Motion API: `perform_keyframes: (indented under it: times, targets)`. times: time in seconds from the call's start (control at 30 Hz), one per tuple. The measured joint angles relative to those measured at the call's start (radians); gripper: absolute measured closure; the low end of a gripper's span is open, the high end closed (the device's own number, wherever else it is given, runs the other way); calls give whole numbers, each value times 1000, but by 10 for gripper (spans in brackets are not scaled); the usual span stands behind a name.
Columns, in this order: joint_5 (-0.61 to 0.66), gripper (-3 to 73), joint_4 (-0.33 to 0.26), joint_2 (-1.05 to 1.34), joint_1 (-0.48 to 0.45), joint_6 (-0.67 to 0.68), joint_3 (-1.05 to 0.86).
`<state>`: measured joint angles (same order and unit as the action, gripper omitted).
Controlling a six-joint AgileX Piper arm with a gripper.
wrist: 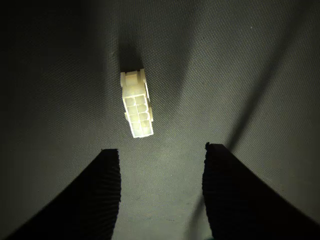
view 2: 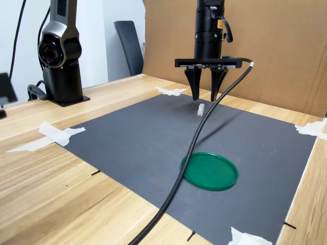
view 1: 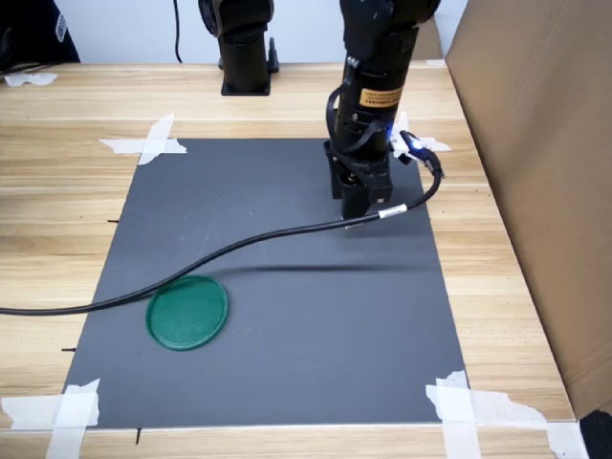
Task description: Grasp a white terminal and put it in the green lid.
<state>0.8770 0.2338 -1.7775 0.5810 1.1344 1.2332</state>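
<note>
One dark mat covers our wooden desk; arm vertical, hand w/ fingers apart above white terminal.

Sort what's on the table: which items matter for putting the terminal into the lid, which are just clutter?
Job:
white terminal, on the mat
green lid, empty
gripper, open above the terminal

Lying about:
black cable across the grey mat
white tape at the mat corners
second arm's black base
cardboard panel
</note>
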Motion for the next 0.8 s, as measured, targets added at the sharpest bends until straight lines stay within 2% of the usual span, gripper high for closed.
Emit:
perform_keyframes:
  times: [0.1, 0.2, 0.47, 0.8]
  targets:
    - [0, 266, -9, 0, 0, -15, -2]
    - [-50, 266, -16, 0, 0, -104, -57]
    - [-148, 266, 4, 0, 0, -92, -99]
    - [-157, 266, -11, -40, 0, -64, -99]
